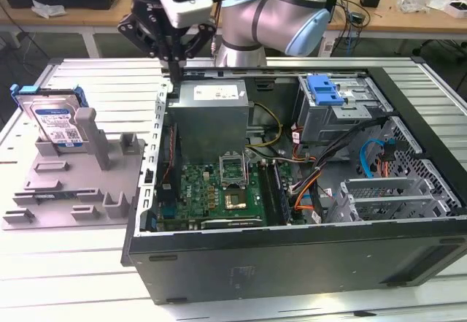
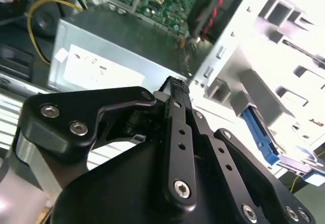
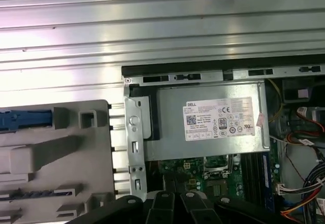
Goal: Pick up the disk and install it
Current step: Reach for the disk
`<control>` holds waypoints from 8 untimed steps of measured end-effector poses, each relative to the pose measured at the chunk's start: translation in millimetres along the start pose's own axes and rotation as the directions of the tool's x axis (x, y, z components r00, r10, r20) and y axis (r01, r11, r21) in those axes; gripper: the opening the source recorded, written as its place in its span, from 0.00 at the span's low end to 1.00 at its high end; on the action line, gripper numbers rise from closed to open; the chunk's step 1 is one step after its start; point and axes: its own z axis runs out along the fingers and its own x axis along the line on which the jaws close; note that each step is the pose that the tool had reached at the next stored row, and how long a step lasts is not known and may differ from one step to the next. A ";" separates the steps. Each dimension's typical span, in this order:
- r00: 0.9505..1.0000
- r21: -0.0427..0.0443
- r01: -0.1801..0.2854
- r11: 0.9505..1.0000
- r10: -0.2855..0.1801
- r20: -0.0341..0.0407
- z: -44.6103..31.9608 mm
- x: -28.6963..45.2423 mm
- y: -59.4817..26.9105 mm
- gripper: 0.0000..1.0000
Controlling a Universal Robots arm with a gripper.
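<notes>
One gripper (image 1: 175, 60), fingers pinched together w/ nothing between them, hangs just above the rim of the open PC case (image 1: 292, 263). Right under it is the grey PSU box (image 1: 211, 110); its white label (image 3: 218, 118) has small print and logos. The disk (image 1: 57, 121) stands on edge in a grey fixture (image 1: 66, 190) outside the case, well apart from the gripper. Blue caddy (image 1: 325, 90) sits in the drive cage on the gripper's other side, motherboard (image 1: 219, 190) beyond the PSU.
</notes>
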 end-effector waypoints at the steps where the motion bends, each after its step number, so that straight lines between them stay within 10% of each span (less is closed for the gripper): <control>1: 1.000 0.000 0.000 1.000 0.000 0.000 0.2 4.8 1.7 0.11; 8: 1.000 0.000 -0.001 1.000 0.001 0.000 2.1 34.1 11.1 0.11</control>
